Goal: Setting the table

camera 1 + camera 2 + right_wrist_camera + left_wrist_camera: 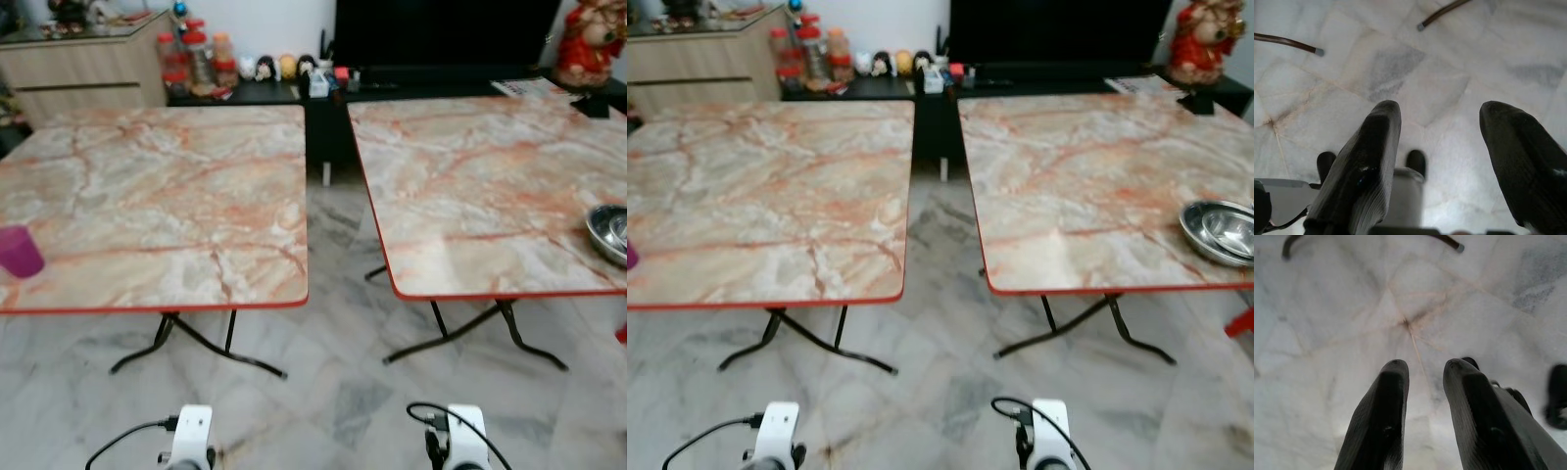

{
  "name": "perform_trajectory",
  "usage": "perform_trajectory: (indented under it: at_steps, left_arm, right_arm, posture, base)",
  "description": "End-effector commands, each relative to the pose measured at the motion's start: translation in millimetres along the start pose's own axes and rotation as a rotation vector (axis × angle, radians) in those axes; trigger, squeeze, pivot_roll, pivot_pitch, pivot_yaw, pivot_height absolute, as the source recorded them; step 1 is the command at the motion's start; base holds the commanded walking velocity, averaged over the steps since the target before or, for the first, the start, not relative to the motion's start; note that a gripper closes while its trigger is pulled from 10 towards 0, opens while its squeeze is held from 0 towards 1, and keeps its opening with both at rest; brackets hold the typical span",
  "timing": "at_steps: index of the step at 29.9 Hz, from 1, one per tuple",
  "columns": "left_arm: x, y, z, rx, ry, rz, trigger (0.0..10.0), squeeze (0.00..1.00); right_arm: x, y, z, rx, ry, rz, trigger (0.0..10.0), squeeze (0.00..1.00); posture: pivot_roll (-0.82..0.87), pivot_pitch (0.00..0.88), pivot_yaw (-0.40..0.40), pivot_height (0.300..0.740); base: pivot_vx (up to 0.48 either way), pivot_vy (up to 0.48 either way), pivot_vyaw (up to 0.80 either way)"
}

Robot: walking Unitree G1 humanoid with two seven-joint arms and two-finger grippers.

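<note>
Two marble worktops: left worktop (157, 206) has one purple cup (20, 251) at its left edge, right worktop (1097, 186) two steel bowls, one inside the other. Left gripper (1422, 369) slightly parted, right gripper (1440, 115) wide apart, both empty above the floor (1400, 63).

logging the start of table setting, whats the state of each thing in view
left tool: open, empty, hanging over the floor
right tool: open, empty, hanging over the floor
purple cup: upright at the left table's left edge
two metal bowls, one inside the other: right way up near the right table's front right corner; contents too unclear to tell
left table: standing, apart from the right one
right table: standing
</note>
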State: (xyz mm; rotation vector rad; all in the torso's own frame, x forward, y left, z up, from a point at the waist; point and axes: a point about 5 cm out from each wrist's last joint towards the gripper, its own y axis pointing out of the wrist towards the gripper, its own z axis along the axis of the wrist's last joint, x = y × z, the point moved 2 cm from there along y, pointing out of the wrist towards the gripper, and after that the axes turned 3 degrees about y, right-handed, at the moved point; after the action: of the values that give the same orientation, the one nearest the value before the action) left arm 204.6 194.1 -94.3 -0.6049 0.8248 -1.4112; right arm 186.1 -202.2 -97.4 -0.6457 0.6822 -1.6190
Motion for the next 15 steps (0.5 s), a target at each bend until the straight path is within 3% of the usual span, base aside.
perform_trajectory:
  at_steps: [1,12,15]
  left_arm:
    - [3.6,0.7,3.1,0.004,0.008,-0.011,10.0,0.00]
    - [1.9,1.1,5.8,0.010,0.014,-0.010,10.0,0.00]
    - [1.8,1.1,5.4,0.009,0.016,-0.010,10.0,0.00]
  right_arm:
    - [0.5,0.2,0.8,0.004,-0.006,0.000,10.0,0.00]
    - [-0.3,1.3,4.1,0.010,0.007,0.002,10.0,0.00]
    - [0.0,1.4,4.5,0.011,-0.004,0.000,10.0,0.00]
  posture:
    - [-0.06,0.000,0.035,0.725]
    - [-0.06,0.000,0.036,0.725]
    - [-0.06,0.000,0.035,0.725]
  base:
    - [0.000,0.379,0.00]
    - [0.000,0.379,0.00]
    - [0.000,0.381,-0.31]
